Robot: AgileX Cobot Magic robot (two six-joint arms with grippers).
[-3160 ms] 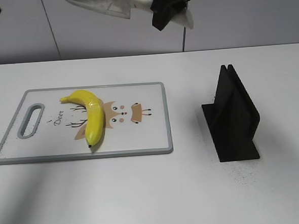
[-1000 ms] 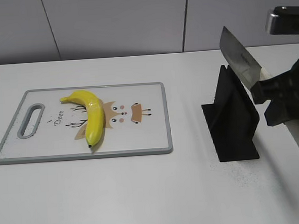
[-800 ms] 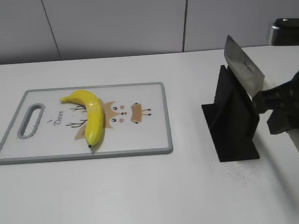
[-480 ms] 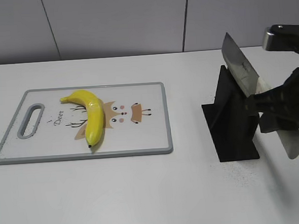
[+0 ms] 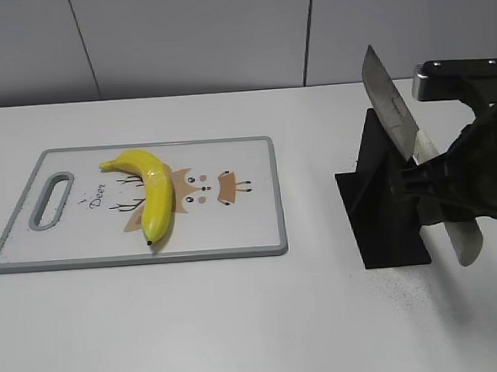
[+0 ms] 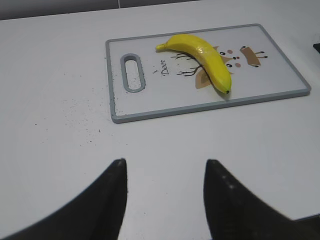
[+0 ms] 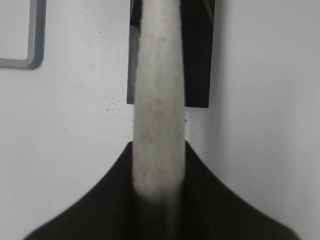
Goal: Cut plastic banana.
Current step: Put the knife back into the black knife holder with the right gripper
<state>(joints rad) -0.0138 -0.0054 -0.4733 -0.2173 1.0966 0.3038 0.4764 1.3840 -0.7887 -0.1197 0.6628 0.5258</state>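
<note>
The shiny yellow plastic banana (image 5: 150,189) lies on the white cutting board with a grey rim (image 5: 260,236), over a little deer drawing. Its dark tip points to the near edge and it looks whole. The board sits on the left part of the white bench (image 5: 240,321).

From the side, the right pincer (image 5: 434,183) is clenched on the pale handle of a big steel knife (image 5: 389,110). The blade slants up and to the left, just above the black knife stand (image 5: 384,194). I cannot tell if the blade touches the stand.

The right wrist camera looks straight down the knife's pale handle (image 7: 159,100), squeezed between the 2 dark fingers (image 7: 105,200). The black stand (image 7: 197,60) shows behind it, with a corner of the board (image 7: 30,55) at the top left. The blade does not show here.

Only the left wrist camera shows the left pincer (image 6: 165,195). Its 2 dark fingers (image 6: 107,200) are spread apart, holding nothing, above bare bench and well apart from the banana (image 6: 205,55). It also shows the board's handle hole (image 6: 133,72).
</note>
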